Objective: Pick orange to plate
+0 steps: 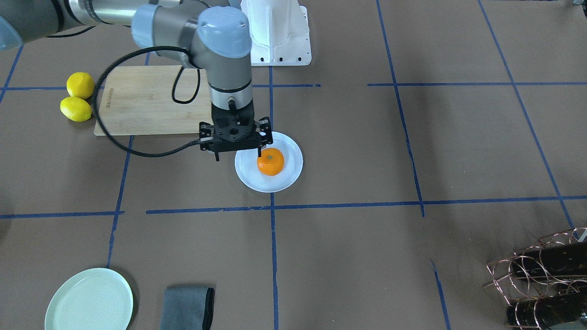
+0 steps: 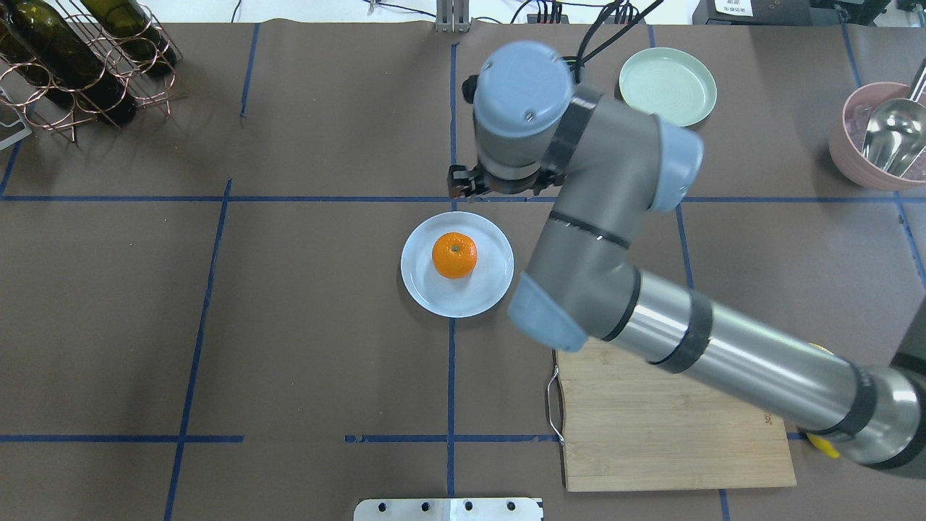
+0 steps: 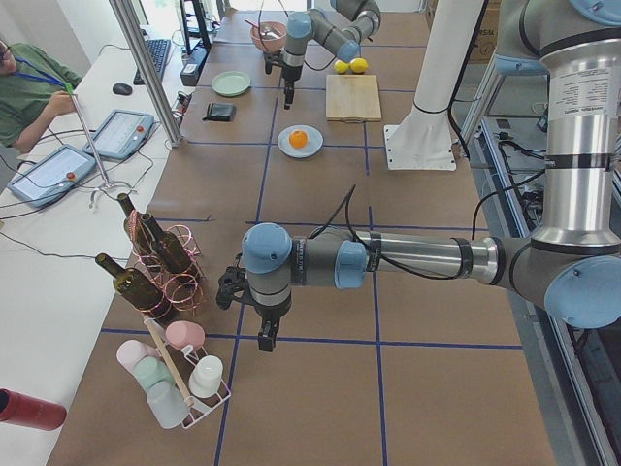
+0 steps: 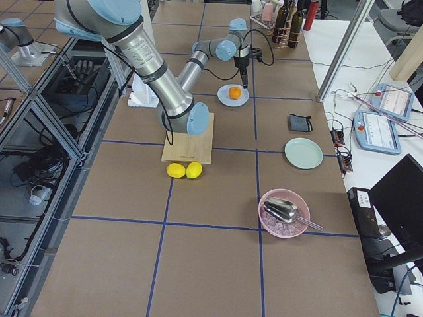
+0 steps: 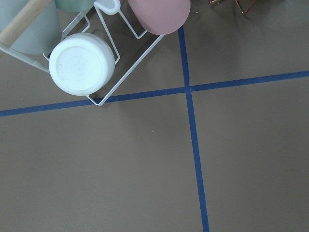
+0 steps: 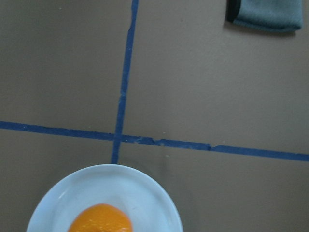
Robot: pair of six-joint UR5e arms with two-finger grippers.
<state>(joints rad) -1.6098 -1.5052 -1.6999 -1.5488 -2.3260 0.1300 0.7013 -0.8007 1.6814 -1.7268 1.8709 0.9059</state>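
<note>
The orange [image 1: 270, 161] rests by itself in the middle of the pale bluish-white plate [image 1: 250, 178], near the table's centre. My right gripper [image 1: 238, 155] hangs open above the plate, nothing between its fingers, clear of the fruit. From overhead the orange [image 2: 454, 255] and plate [image 2: 434, 293] are unobstructed, while the right wrist covers most of the gripper. The right wrist view catches only the plate's [image 6: 145, 193] far rim and the orange's [image 6: 100, 220] top. My left gripper [image 3: 262, 335] hovers far away by the cup rack; it is open and empty.
Two lemons [image 1: 77, 97] lie beside a wooden cutting board [image 1: 146, 101]. A pale green plate [image 1: 89, 300] and a grey cloth [image 1: 188, 307] sit at the operators' edge. A wire rack with bottles [image 1: 541, 275], a pink bowl with scoop [image 2: 886, 137] and a cup rack [image 3: 179, 383] occupy the ends.
</note>
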